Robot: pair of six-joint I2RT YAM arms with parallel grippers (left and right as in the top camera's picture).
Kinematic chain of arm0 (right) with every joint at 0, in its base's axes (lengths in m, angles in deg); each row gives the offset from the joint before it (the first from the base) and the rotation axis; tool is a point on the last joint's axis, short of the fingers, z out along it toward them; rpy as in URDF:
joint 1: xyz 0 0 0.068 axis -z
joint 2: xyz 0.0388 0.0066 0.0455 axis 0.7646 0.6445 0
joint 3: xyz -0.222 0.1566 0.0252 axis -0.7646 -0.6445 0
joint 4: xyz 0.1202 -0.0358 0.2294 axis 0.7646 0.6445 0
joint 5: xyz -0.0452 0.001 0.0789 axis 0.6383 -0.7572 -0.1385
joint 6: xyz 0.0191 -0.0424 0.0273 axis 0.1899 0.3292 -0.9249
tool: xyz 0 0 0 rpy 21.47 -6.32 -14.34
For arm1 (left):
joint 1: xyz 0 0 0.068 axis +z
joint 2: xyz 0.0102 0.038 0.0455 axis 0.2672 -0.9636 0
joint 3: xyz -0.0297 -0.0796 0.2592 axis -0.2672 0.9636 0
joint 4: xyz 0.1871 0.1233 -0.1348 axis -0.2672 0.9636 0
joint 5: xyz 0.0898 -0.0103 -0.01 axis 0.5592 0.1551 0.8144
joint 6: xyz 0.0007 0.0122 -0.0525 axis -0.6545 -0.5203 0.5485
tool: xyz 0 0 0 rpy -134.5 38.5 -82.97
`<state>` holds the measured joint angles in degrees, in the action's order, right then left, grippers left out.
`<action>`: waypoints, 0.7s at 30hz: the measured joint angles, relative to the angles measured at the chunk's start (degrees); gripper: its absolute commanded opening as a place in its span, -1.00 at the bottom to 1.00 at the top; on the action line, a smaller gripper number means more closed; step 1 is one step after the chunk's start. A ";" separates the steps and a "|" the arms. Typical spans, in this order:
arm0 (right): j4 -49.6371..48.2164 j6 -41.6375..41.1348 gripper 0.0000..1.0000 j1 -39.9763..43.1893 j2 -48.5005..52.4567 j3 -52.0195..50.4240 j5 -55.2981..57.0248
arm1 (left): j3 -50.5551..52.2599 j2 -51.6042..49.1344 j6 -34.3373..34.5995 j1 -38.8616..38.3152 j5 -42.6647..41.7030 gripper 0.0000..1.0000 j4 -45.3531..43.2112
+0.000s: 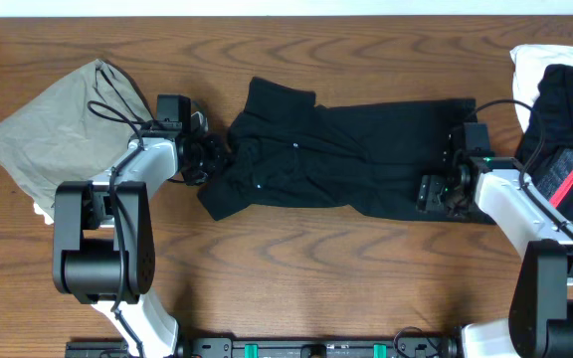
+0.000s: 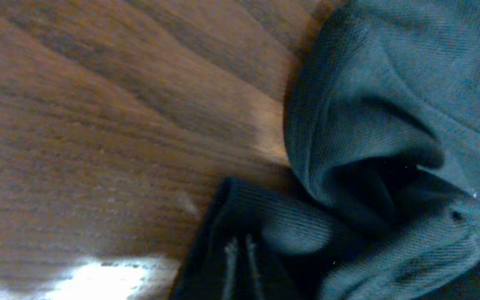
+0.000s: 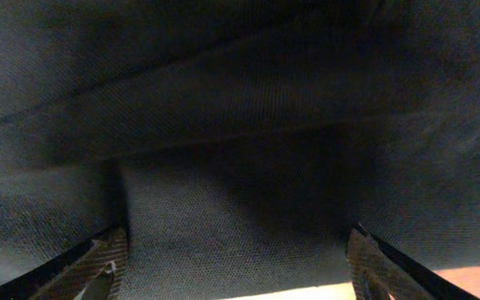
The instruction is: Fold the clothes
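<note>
The black garment (image 1: pixel 346 149) lies spread across the middle of the worktop (image 1: pixel 296 288). Left gripper (image 1: pixel 210 156): jaws together, seemingly pinching its left hem. Right gripper (image 1: pixel 434 192): jaws apart over the right end; they should clamp cloth before both lift evenly.

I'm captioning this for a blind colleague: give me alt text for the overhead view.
A black garment lies rumpled across a wooden table, the left gripper closed at its left edge, the right gripper open over its right end. An olive-grey garment lies far left; a white garment and a pink-banded black garment sit far right.
</note>
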<state>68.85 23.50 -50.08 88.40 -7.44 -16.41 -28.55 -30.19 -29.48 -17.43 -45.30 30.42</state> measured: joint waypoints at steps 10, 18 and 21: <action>-1.09 0.00 0.65 0.00 1.57 -0.37 -0.26 | 0.02 0.24 -0.04 2.32 0.48 -0.88 0.17; -1.07 0.00 0.64 0.04 1.64 -0.33 -0.44 | 0.02 0.87 -0.02 6.12 7.65 -0.88 -0.81; -1.07 0.00 0.64 0.04 1.64 -0.33 -0.44 | 0.09 0.87 -0.02 6.05 9.16 -0.87 -2.34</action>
<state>67.77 23.50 -50.03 90.04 -7.77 -16.84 -28.46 -29.31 -29.50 -11.38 -36.14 28.08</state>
